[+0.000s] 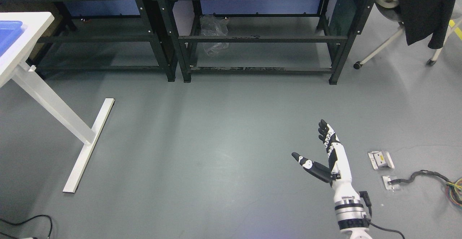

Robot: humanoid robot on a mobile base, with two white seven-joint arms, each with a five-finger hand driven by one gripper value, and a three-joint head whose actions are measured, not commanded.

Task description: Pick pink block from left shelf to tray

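My right hand (317,148) reaches up from the lower right over bare grey floor, its fingers straight and its thumb spread out to the left, holding nothing. No pink block shows anywhere in the head view. A blue tray (9,33) lies on the white table (32,26) at the far left edge, only partly in the picture. The dark metal shelf racks (252,38) stand across the back, and only their lower rails show. My left arm is out of view.
A white table leg and foot (88,145) slant across the floor at left. A crumpled plastic bag (214,33) lies under the middle rack. A chair with a black jacket (426,11) stands at top right. Small metal parts (380,159) and cables (433,181) lie at right.
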